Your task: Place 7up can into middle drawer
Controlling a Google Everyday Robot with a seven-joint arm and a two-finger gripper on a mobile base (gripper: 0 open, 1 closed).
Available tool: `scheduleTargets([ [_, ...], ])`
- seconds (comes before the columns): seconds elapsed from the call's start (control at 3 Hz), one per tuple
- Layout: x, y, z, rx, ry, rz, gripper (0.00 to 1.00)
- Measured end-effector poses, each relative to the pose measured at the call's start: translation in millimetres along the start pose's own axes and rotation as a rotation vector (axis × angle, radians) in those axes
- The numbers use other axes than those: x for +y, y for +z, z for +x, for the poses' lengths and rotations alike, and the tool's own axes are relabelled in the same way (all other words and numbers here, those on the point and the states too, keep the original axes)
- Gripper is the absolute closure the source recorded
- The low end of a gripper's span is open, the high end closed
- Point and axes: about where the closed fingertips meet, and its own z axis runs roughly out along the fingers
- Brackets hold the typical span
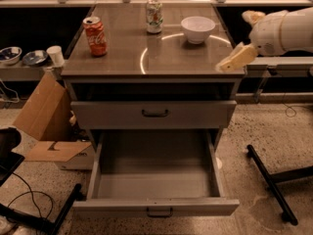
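Grey metal cabinet top (122, 58), smooth & glossy. 7up can (154, 16), slim cylinder, stands upright at back centre, betw. red cola can (95, 35) and round white bowl (197, 29). Middle drawer (127, 207), shallow rectangular tray w/ curved dark handle, is pulled out. Tan gripper (230, 63) at top's front right corner, well apart from can; open.

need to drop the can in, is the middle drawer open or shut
Open: the middle drawer is pulled out, nothing inside. The 7up can stands on the cabinet top, the gripper at its right edge.
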Motion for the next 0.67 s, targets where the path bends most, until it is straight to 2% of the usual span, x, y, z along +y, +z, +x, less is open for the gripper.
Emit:
scheduleTargets([
  [0.33, 1.6, 0.0, -0.2, 0.001, -0.001, -0.005, 0.0],
  [0.67, -0.1, 7.9, -3.5, -0.024, -0.01, 0.0, 0.0],
])
